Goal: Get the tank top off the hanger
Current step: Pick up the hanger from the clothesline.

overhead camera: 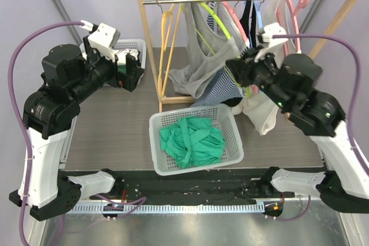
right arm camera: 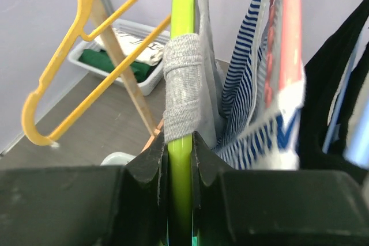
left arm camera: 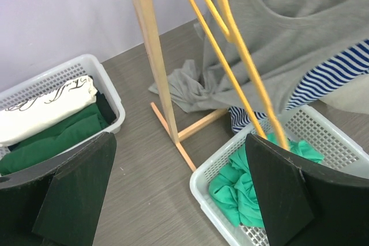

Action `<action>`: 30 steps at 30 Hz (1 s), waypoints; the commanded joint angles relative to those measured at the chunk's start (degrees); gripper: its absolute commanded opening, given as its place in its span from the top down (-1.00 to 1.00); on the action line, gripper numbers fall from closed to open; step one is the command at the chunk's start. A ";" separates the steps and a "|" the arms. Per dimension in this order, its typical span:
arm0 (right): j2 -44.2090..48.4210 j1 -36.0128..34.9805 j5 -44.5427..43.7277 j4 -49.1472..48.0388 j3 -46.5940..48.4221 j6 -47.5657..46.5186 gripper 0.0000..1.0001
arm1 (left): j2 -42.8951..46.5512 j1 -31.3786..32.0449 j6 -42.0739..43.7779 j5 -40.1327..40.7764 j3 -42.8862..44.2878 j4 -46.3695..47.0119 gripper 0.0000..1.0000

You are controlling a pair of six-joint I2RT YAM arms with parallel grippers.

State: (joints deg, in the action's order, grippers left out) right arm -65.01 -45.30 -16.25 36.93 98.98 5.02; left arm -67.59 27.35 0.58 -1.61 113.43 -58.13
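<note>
A grey tank top (overhead camera: pixel 203 56) hangs on a lime green hanger (overhead camera: pixel 218 24) on the wooden rack. Its lower part droops onto the table. My right gripper (overhead camera: pixel 241 68) is shut on the hanger's right arm. In the right wrist view the green hanger (right arm camera: pixel 183 21) runs up between the closed fingers of my right gripper (right arm camera: pixel 180 154), and the tank top's grey strap (right arm camera: pixel 183 87) wraps it just above them. My left gripper (overhead camera: pixel 134 74) stands open to the left of the rack, holding nothing. In the left wrist view my left gripper (left arm camera: pixel 179 191) faces the rack.
A wooden rack (overhead camera: pixel 149 38) carries an empty yellow hanger (overhead camera: pixel 169 33), pink hangers (overhead camera: pixel 291 10), a striped garment (overhead camera: pixel 222 91) and dark and white clothes. A white basket (overhead camera: pixel 190 112) with green clothes sits in front. Another basket (overhead camera: pixel 134 43) of folded clothes stands back left.
</note>
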 commanded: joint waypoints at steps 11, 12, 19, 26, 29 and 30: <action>2.17 -0.49 0.25 3.16 4.73 1.66 0.98 | -5.62 -0.37 2.32 3.16 -0.82 5.72 -0.99; 2.78 -0.49 0.86 2.98 4.91 1.66 0.98 | -5.27 -0.37 3.10 4.32 -3.01 8.09 -0.99; 6.30 -0.49 5.43 6.30 16.21 1.57 0.98 | -7.90 -0.28 6.01 8.19 -12.70 17.26 -0.99; 6.30 -0.58 4.83 12.20 26.96 1.58 0.98 | -14.75 -1.59 8.12 10.31 -12.62 20.42 -0.99; 7.09 -0.41 4.82 11.77 27.15 1.40 0.99 | -17.92 -2.92 8.30 9.69 -11.21 21.39 -0.96; 7.27 -0.49 4.91 11.33 26.71 1.14 0.98 | -18.80 -3.79 8.30 9.69 -9.99 21.56 -0.95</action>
State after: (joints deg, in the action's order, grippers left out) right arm -60.71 -45.67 -10.55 62.67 121.86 6.63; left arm -83.64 25.93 7.84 7.09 100.14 -41.34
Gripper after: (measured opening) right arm 0.185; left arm 0.986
